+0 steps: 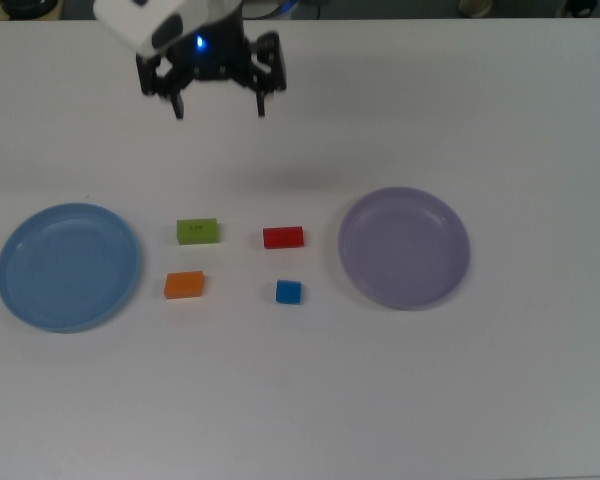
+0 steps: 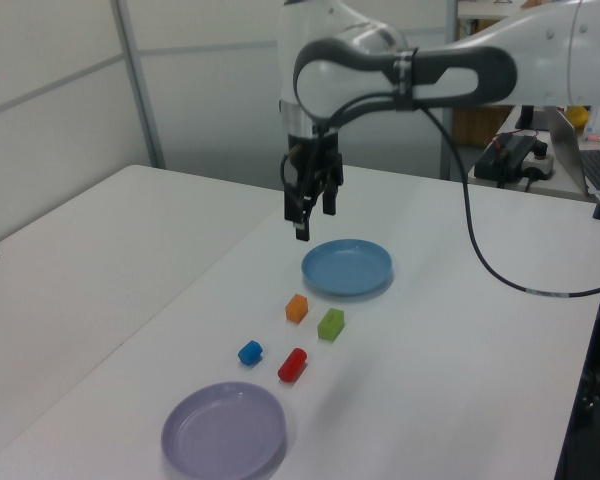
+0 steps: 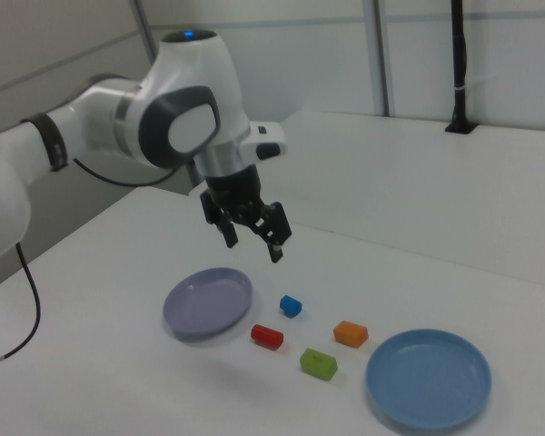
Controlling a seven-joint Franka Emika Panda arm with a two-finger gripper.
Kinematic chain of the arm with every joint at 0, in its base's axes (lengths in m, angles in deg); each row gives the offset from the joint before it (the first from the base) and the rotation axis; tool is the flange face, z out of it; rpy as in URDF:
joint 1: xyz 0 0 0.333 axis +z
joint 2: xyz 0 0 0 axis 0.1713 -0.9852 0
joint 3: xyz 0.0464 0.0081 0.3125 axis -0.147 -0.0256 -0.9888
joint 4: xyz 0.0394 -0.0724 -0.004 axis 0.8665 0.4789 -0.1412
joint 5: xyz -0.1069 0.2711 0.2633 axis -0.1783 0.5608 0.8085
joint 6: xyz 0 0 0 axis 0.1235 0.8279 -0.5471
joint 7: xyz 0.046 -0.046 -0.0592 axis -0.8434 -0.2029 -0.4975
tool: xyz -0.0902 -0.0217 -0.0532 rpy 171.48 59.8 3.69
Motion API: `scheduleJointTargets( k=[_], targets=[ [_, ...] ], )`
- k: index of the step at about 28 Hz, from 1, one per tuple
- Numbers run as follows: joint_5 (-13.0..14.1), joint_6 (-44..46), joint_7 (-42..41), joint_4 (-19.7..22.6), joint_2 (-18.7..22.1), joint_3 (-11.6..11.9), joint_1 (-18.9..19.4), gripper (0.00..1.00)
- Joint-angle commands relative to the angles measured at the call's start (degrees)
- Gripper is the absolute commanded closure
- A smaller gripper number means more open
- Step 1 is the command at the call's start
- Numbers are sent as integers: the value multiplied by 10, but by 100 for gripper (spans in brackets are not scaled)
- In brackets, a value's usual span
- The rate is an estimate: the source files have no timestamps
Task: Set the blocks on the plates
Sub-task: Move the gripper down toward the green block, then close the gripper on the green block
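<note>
Four blocks lie between the two plates: a lime-green block (image 1: 197, 231), an orange block (image 1: 184, 285), a red block (image 1: 283, 237) and a smaller blue block (image 1: 289, 292). The light blue plate (image 1: 68, 266) is at the top view's left, the lavender plate (image 1: 404, 247) at the top view's right; both hold nothing. My gripper (image 1: 219, 106) hangs open and empty in the air, up-view of the blocks in the top view. In the right view the gripper (image 3: 252, 246) is well above the table.
A black cable runs from the arm across the table's far side in the left view. A laptop (image 2: 578, 150) and other gear sit at the left view's right edge. White tabletop surrounds the blocks and plates.
</note>
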Motion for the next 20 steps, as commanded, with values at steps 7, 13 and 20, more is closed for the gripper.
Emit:
scheduleJointTargets(
  k=[7,13,20],
  targets=[
    [-14,-168,-15,130,-21,3,-27,0],
    [-65,-228,-14,133,-100,3,-28,0],
    [-87,-303,-14,133,-155,3,-34,0]
  ],
)
